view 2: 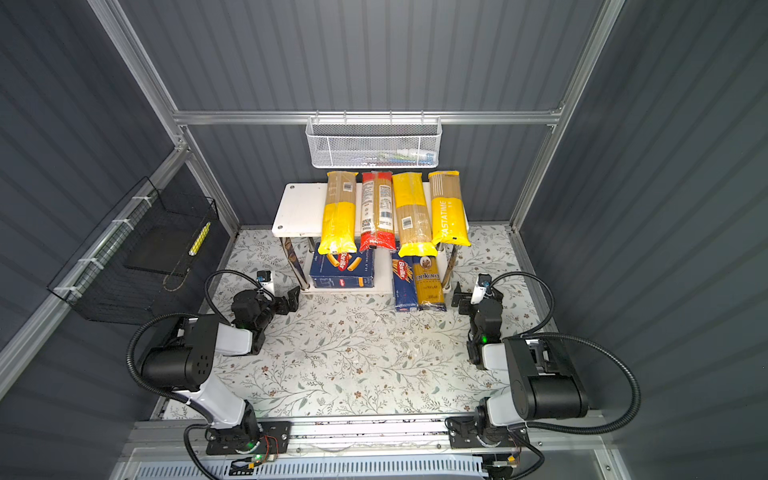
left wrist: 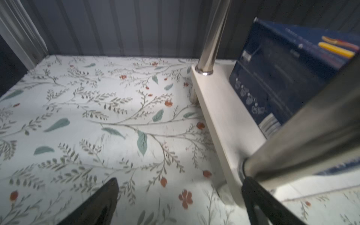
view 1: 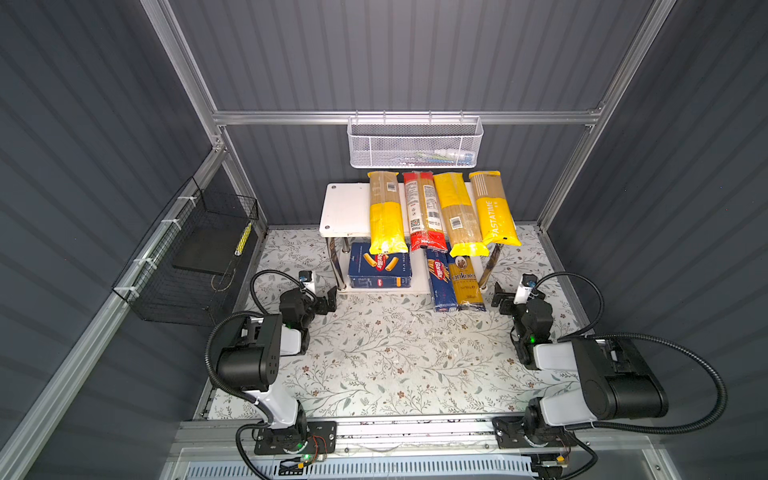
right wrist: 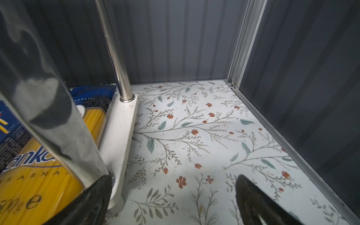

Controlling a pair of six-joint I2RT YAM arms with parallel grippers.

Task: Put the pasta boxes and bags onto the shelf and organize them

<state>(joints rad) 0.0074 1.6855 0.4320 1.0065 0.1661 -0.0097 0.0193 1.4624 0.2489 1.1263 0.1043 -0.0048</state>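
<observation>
Both pincers spread, empty: left pincer [left wrist: 181,181], right pincer [right wrist: 173,178]. Placing looks done; tidying pending. Next move: nudge overhanging spaghetti box [view 1: 441,282], ankara bag [view 1: 467,286] deeper onto shelf [view 1: 345,208].

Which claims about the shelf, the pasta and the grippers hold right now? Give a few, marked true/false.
1. The PASTATIME bag lies on the top tier of the shelf. True.
2. The red-and-clear bag sits on the lower tier. False: it lies on the top tier.
3. The wide Barilla rigatoni box is on the lower tier. True.
4. The right gripper is shut on the ankara bag. False: it is open and empty, beside the shelf's front leg.
5. The narrow Barilla spaghetti box sticks out past the lower tier's front edge. True.
6. The left gripper is shut. False: it is open and holds nothing.
</observation>
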